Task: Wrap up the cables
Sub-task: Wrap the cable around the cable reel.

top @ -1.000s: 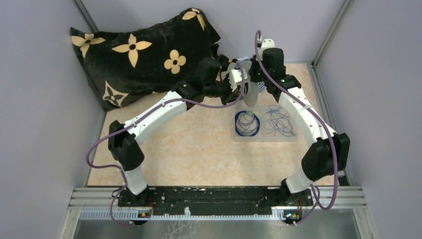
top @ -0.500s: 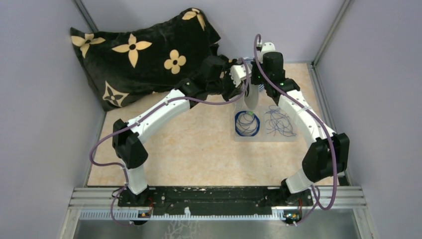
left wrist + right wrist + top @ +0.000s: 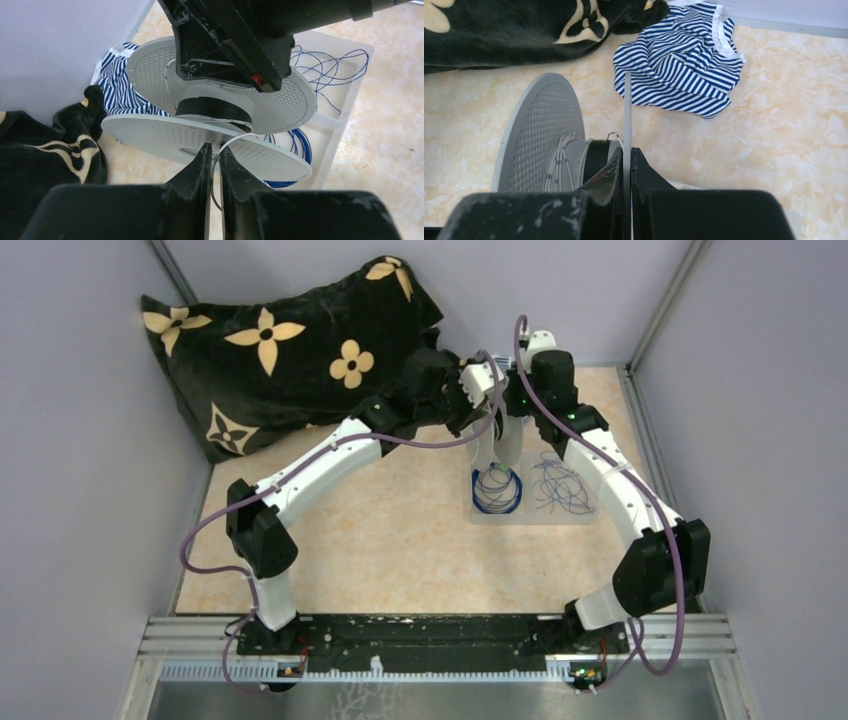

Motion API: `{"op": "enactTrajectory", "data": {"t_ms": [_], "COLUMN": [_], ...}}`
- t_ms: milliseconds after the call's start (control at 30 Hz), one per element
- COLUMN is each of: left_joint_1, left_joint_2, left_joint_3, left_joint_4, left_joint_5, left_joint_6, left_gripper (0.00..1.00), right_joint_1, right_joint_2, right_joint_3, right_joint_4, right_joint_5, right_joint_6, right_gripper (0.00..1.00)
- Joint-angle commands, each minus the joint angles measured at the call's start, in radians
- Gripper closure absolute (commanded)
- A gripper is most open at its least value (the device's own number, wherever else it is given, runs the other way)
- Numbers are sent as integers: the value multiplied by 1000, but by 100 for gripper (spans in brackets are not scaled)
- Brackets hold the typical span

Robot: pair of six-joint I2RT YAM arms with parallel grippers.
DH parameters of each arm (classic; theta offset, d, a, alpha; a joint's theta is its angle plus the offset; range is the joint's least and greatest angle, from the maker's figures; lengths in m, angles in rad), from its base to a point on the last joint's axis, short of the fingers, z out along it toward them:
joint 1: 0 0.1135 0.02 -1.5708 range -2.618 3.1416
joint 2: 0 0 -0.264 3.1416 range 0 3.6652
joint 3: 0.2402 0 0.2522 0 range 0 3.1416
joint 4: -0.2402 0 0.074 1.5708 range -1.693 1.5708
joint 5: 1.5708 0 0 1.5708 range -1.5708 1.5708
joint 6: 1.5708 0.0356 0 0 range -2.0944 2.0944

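Whitish cable (image 3: 231,139) within newly parted left end effector (image 3: 214,151); right end effector (image 3: 626,159) tight on spool (image 3: 541,125) flange.

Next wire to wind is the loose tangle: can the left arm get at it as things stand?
Probably not. The spool, clamped by the right gripper, stands between the left gripper and the tangle, and a white wire runs between the left jaws.

You have no readable text, label or number here. The black cushion (image 3: 290,340) at the tabletop's far left corner bears only flowers.
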Motion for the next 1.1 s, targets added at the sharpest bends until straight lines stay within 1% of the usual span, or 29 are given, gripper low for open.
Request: {"op": "enactTrajectory", "data": {"t_ms": [0,333,567,767,967,1067], "left_joint_1": [12,26,52,83,122,138], "left_joint_2": [5,6,23,42,59,66], "left_joint_3": [30,38,42,42,33,28], "left_joint_4": [62,76,87,90,90,90], "left_joint_5": [-48,-73,-63,-23,49,80], "left_joint_6": [13,8,-6,-33,-75,-85], "left_gripper": [85,83,82,81,74,73], "right_joint_1": [16,16,16,16,16,16], "right_joint_2": [-81,-100,-112,-137,-155,-158], "right_joint_3": [11,-13,-25,-46,-61,-68], "right_joint_4": [69,78,80,87,89,89], "right_joint_5": [-71,-93,-120,-140,-159,-187], "right_joint_6": [13,4,-4,-21,-33,-42], "right_gripper": [100,100,100,100,100,100]}}
